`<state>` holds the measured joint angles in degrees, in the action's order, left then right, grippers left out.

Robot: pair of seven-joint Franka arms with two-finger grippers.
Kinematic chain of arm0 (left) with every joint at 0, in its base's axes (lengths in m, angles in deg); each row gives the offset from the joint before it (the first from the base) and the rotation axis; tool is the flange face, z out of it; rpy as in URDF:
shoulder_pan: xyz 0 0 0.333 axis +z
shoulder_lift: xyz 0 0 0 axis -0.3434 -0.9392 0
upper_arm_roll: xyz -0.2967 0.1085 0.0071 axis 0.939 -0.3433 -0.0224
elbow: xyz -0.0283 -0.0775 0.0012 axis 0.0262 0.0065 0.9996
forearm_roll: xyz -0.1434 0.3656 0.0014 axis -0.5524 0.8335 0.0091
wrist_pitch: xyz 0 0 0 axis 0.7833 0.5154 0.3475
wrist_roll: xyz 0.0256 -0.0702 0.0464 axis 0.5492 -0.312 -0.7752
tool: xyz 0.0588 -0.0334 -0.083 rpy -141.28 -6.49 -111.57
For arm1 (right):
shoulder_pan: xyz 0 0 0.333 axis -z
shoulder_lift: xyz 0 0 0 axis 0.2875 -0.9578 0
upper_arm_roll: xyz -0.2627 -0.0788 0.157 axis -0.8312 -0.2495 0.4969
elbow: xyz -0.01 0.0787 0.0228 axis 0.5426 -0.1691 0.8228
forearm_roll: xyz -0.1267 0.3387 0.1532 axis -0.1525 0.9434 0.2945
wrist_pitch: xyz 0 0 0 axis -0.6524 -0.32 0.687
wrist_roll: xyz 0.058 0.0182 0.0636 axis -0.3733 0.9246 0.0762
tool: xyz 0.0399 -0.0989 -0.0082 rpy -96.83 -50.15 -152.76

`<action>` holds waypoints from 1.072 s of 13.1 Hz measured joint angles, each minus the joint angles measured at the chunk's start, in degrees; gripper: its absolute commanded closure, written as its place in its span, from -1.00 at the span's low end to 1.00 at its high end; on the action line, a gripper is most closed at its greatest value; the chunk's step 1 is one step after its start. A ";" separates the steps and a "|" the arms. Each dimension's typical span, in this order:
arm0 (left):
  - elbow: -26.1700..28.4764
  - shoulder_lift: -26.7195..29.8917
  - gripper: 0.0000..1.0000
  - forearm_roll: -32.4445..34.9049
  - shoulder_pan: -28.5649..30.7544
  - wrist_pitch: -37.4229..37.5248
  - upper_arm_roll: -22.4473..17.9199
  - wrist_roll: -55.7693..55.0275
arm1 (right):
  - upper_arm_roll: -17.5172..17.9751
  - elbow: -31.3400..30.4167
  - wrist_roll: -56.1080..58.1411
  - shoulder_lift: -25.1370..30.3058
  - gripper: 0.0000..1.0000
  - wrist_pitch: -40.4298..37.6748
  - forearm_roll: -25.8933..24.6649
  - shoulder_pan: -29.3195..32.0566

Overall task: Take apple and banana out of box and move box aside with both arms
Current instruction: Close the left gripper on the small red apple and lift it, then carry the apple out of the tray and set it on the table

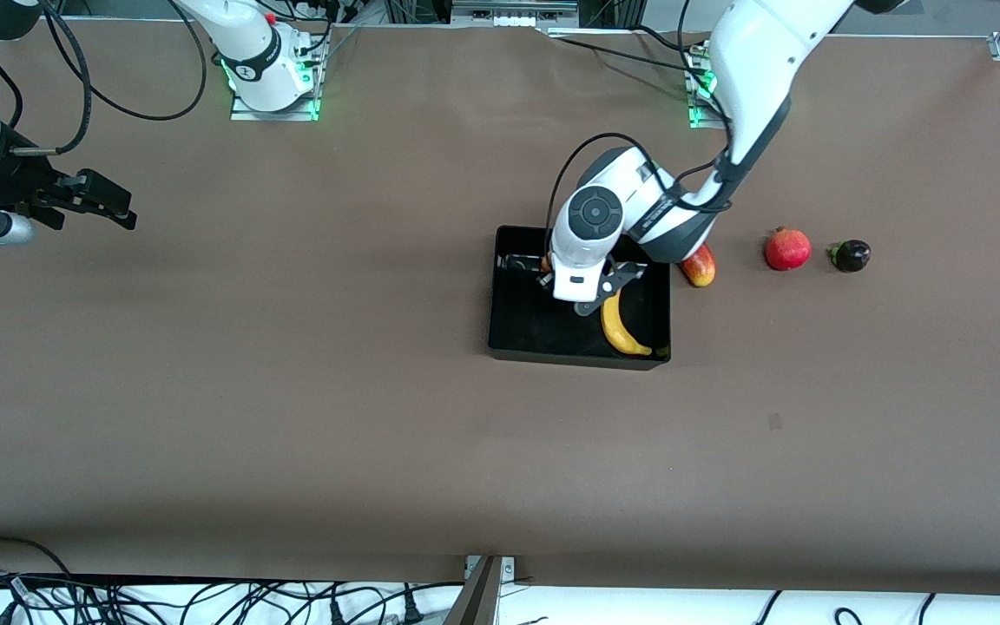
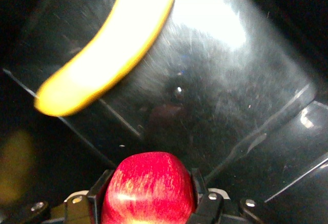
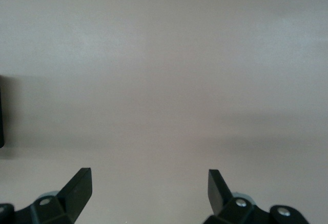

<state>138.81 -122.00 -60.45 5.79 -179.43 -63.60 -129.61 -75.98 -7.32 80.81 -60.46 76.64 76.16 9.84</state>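
Apple [image 2: 148,185], small, red and yellow-streaked, is nearly hidden in our front view under the left gripper [image 1: 552,265], which reaches down into the glossy black open-topped box [image 1: 517,334] at frame centre, while the long curved yellow banana [image 1: 620,328] lies beside it with its long axis running toward the frame's bottom, and our right gripper [image 1: 92,204] waits at upper left. Our left wrist view shows the apple clamped between the black fingers [image 2: 98,193] at bottom centre, cut off by the frame edge, above the box floor. Our right wrist view shows mostly bare brown table [image 3: 164,80] past fingers [image 3: 77,190] standing wide apart.
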 measured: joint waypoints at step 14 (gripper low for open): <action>-16.72 -1.53 1.00 -3.62 17.71 18.65 -20.63 64.66 | -0.05 0.01 0.00 -0.05 -1.00 0.00 0.00 0.03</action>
<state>122.10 -123.53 -64.07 23.50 -160.78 -84.23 -64.94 -76.03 -7.30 80.81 -60.51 76.65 76.16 9.87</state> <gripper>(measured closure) 0.352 0.000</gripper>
